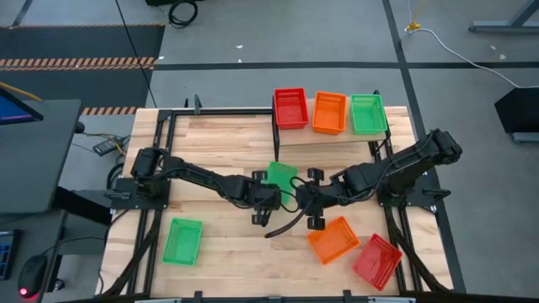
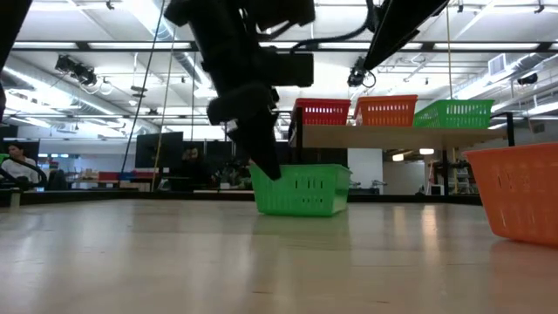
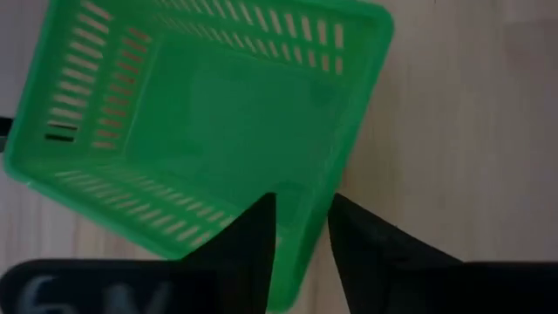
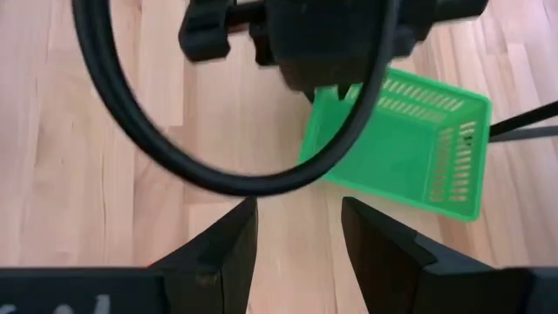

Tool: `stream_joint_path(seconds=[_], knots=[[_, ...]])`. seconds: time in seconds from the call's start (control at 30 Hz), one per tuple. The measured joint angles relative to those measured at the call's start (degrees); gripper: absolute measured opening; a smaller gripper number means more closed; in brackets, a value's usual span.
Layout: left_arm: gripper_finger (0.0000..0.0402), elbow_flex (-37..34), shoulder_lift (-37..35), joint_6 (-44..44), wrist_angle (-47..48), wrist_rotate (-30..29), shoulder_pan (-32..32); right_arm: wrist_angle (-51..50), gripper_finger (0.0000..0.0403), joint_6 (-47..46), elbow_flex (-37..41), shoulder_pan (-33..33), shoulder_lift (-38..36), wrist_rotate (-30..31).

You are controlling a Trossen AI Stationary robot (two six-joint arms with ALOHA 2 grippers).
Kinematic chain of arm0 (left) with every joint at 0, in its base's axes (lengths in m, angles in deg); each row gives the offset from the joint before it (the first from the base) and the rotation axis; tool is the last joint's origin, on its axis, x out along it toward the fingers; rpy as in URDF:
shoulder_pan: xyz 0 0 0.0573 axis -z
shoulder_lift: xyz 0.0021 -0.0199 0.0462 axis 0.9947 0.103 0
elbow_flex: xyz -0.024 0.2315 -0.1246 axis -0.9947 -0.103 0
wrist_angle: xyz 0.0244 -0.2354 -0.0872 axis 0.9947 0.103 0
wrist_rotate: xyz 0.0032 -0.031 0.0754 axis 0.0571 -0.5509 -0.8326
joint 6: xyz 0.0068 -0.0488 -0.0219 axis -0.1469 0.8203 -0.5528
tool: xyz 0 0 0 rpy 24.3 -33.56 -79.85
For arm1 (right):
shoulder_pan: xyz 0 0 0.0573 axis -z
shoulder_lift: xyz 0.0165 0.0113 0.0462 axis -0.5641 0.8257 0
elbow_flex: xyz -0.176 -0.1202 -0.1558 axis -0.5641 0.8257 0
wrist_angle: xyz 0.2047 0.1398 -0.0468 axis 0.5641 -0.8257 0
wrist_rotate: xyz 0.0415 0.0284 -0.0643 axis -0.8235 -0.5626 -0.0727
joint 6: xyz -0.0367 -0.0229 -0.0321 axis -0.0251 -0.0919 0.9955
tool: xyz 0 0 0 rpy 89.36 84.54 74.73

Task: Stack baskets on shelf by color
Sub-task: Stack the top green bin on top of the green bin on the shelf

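At the centre of the high view a green basket [image 1: 281, 175] sits on the counter [image 1: 219, 135]. The left tool [image 3: 302, 228] straddles its near wall, jaws narrowly parted. The right tool [image 4: 299, 228] hovers beside it, part open and empty.

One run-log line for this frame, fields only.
left gripper: astride wall of green basket mid-table | right gripper: open, empty, beside it | shelf: red, orange, green baskets

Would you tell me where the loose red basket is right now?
In the high view, the red basket sits at the table's near right corner, beside the loose orange basket.
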Motion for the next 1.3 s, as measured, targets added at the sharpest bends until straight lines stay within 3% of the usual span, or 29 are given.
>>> stream_joint_path(seconds=[0.4,0.6,0.77,1.07,1.2,1.3], knots=[[0.0111,-0.3,-2.7,2.3,2.4,-0.3,1.9,5.7,0.0174,2.9,5.3,1.9,0.0,-0.3],[0.0114,-2.2,-2.8,3.6,5.1,-5.6,1.8,5.6,0.0174,2.2,5.0,3.0,-0.1,-0.3],[0.0108,-12.5,-8.2,5.4,-0.6,-8.7,1.4,5.1,0.0174,1.3,5.0,3.1,-0.8,-0.2],[0.0105,-32.5,-27.7,5.5,-20.7,-8.8,0.1,8.9,0.0174,1.5,5.0,3.5,-1.0,1.6],[0.0105,-38.8,-35.0,4.0,-29.7,-8.8,0.5,16.7,0.0174,2.7,5.4,4.6,-1.0,3.2],[0.0103,-42.6,-39.1,4.3,-30.4,-8.7,0.4,27.1,0.0174,3.9,7.6,5.7,-0.7,2.0]])
